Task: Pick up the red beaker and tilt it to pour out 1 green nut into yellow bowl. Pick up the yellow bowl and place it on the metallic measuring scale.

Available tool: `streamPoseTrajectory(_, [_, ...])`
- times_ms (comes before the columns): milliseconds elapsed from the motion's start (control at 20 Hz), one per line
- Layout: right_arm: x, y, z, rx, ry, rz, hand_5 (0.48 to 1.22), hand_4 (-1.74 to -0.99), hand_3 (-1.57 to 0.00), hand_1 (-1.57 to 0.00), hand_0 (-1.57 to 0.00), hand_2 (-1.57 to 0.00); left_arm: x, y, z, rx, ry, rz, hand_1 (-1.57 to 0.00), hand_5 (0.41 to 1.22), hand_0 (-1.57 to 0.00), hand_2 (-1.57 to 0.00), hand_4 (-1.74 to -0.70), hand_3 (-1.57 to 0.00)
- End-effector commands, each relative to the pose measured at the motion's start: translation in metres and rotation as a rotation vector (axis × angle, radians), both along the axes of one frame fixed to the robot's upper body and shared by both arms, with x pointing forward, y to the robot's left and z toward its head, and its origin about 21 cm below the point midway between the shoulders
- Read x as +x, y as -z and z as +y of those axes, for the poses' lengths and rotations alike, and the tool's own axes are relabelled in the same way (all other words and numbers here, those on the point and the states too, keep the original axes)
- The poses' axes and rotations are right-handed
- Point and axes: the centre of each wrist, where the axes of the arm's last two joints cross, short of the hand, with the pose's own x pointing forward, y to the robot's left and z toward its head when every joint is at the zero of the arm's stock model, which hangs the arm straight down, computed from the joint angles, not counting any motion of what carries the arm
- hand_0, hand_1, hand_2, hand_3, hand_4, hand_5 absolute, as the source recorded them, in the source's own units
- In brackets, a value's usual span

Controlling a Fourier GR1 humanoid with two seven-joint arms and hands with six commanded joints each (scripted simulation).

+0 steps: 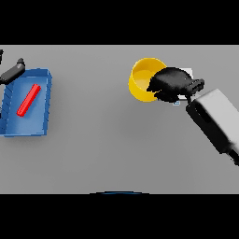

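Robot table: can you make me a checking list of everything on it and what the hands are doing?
Surface: grey table, mostly bare in the middle.
Job's things: yellow bowl at the far right, tilted, next to the pale scale, which is mostly hidden behind the hand. A red beaker lies flat in the blue tray at the left. No green nut can be made out.
Clutter: nothing seen beyond the tray.
Hands: right hand curled round the bowl's rim; left hand at the tray's far left corner, fingers unclear.
Cables: nothing seen.
Surroundings: nothing seen.
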Motion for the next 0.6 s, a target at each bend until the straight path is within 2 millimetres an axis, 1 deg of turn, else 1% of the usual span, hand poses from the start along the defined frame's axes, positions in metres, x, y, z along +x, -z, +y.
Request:
streamPoseTrajectory(0, [0.004,-0.002,-0.007,0.002,0.018,-0.004,1.221,-1.725,-1.41,-1.56,-1.55,-1.57,0.0,-0.002,0.002,0.006,-0.008,0.001,0.0,0.757,0.0,0.0,-0.8,0.0])
streamPoseTrajectory(50, [0.007,-0.002,-0.013,-0.012,0.042,-0.012,1.221,-1.725,-1.38,-1.56,-1.55,-1.57,0.003,-0.005,0.0,0.011,-0.007,-0.004,0.0,0.755,0.0,0.0,-0.8,0.0])
streamPoseTrajectory(100, [0.014,-0.002,-0.021,-0.022,0.065,-0.02,1.221,-1.724,-1.34,-1.57,-1.56,-1.57,0.002,-0.002,0.005,0.009,-0.009,0.001,0.0,0.754,0.0,0.0,-0.8,0.0])
streamPoseTrajectory(200, [0.017,0.001,-0.025,-0.026,0.073,-0.014,1.221,-1.724,-1.29,-1.57,-1.56,-1.57,0.0,0.005,0.003,0.008,0.003,0.005,0.0,0.753,0.0,0.0,-0.8,0.0])
streamPoseTrajectory(250, [0.018,-0.002,-0.024,-0.022,0.063,-0.009,1.221,-1.723,-1.27,-1.57,-1.56,-1.57,0.0,-0.001,0.005,0.009,-0.004,0.0,0.0,0.753,0.0,0.0,-0.8,0.0])
streamPoseTrajectory(300, [0.02,-0.002,-0.024,-0.01,0.056,-0.008,1.221,-1.725,-1.33,-1.55,-1.57,-1.57,-0.001,-0.004,0.004,-0.001,-0.006,-0.009,0.0,0.752,0.0,0.0,-0.81,0.0])
streamPoseTrajectory(350, [0.025,0.007,-0.034,-0.027,0.104,-0.011,1.221,-1.726,-1.38,-1.53,-1.57,-1.57,-0.003,0.0,0.003,-0.002,-0.007,0.0,0.0,0.755,0.0,0.0,-0.81,0.0])
streamPoseTrajectory(400, [0.028,0.009,-0.044,-0.047,0.177,-0.014,1.221,-1.727,-1.42,-1.5,-1.56,-1.55,-0.002,0.002,0.001,-0.006,-0.017,0.002,0.0,0.759,0.0,0.0,-0.82,0.0])
streamPoseTrajectory(500, [0.03,0.019,-0.053,-0.031,0.212,-0.003,1.221,-1.728,-1.47,-1.43,-1.53,-1.5,-0.002,-0.005,0.001,-0.004,-0.023,-0.002,0.0,0.765,0.0,0.0,-0.82,0.0])
streamPoseTrajectory(550, [0.032,0.022,-0.061,-0.034,0.227,-0.004,1.221,-1.729,-1.49,-1.42,-1.53,-1.5,-0.002,-0.007,0.003,-0.013,-0.028,-0.002,0.0,0.767,0.0,0.0,-0.83,0.0])
